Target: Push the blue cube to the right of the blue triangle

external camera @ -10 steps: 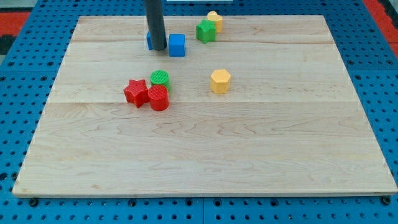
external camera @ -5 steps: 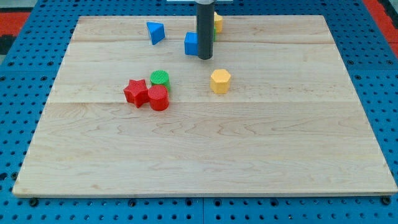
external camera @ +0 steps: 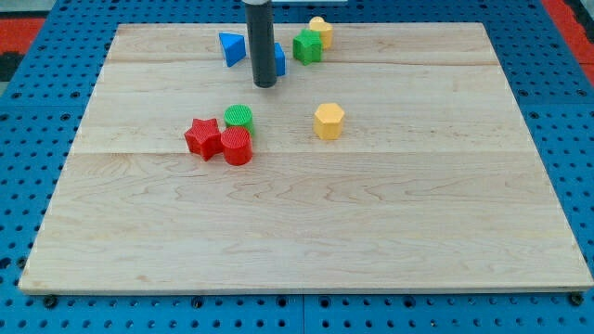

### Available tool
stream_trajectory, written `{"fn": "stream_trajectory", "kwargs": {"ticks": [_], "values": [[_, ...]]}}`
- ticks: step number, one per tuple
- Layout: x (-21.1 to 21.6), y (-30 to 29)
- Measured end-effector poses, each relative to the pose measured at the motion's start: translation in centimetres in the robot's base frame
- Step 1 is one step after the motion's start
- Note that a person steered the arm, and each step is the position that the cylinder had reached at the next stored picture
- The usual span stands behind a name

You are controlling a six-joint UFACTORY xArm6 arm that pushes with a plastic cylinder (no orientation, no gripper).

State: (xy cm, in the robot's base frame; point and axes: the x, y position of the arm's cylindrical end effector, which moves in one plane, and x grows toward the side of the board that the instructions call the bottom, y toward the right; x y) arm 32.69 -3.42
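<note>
Lay on a pale wooden board (external camera: 371, 232), itself set on a blue pegboard surface (external camera: 28, 186). Toward the view's left of centre, clustered tight: a red star (external camera: 202, 137), a red cylinder (external camera: 237, 147) just to its right and touching, a green cylinder (external camera: 238, 116) pressed against the red cylinder from the view's top. Well apart to the view's right, alone: a yellow hexagonal block (external camera: 329, 121). Near the view's top edge: a green block (external camera: 307, 45), shape unclear, with a yellow block (external camera: 321, 30) touching at its upper right, partly hidden behind.
</note>
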Motion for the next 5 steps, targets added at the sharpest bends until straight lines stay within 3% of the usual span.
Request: {"fn": "stream_trajectory", "kwargs": {"ticks": [1,2,3,5], "values": [[-1.4,3.2],[-3.8,2.4],[-3.8,-0.4],[-1.8,2.8]]}}
